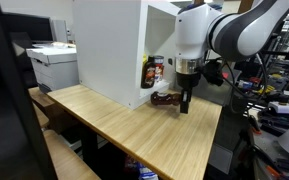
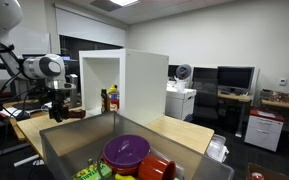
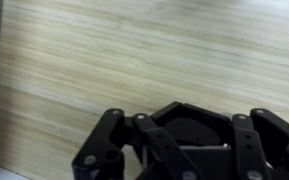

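On the wooden table (image 1: 134, 135), at the foot of the open side of the white cabinet (image 1: 109, 40): a low dark brown object (image 1: 165, 98), too small to identify. Just beside it, on the side away from the cabinet, the gripper (image 1: 185, 103) — pointing straight down, tips close to the tabletop, contact with the object not discernible in either exterior view. Impossible to tell whether the jaws stand apart or together: in the wrist view, black linkages along the lower edge, spread above pale wood grain, fingertips not clearly made out. Inside the cabinet, behind the object, a dark bottle (image 1: 156, 70) with a red-and-white label; next to it, in an exterior view, a yellowish bottle (image 2: 105, 100). Past the cabinet, beyond the table's far end, a white printer (image 1: 52, 60). In the foreground of an exterior view, a grey bin (image 2: 56, 150) holding a purple bowl (image 2: 126, 150) plus red and green items — well apart from the arm. Behind, office desks with dark monitors (image 2: 234, 78).
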`<state>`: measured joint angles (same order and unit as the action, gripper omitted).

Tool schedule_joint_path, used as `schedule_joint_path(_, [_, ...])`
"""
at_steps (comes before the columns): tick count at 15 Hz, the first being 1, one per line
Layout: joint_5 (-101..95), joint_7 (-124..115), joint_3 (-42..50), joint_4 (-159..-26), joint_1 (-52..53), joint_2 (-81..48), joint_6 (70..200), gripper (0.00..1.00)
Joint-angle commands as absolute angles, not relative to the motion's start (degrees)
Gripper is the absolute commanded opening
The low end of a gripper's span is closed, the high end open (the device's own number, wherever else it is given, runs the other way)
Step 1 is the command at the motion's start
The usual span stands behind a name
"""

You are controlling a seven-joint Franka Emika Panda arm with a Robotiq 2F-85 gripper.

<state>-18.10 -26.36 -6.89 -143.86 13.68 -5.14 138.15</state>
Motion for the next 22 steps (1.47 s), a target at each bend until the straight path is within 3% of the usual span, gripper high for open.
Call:
schedule_joint_path(1, [-19.9,-28.4,-6.8,-147.0,12.4,1.2,138.5,0.00])
schedule_joint_path(22, [-7.7,-13.9,-7.0,-140.6,9.4,6.2,128.2,0.00])
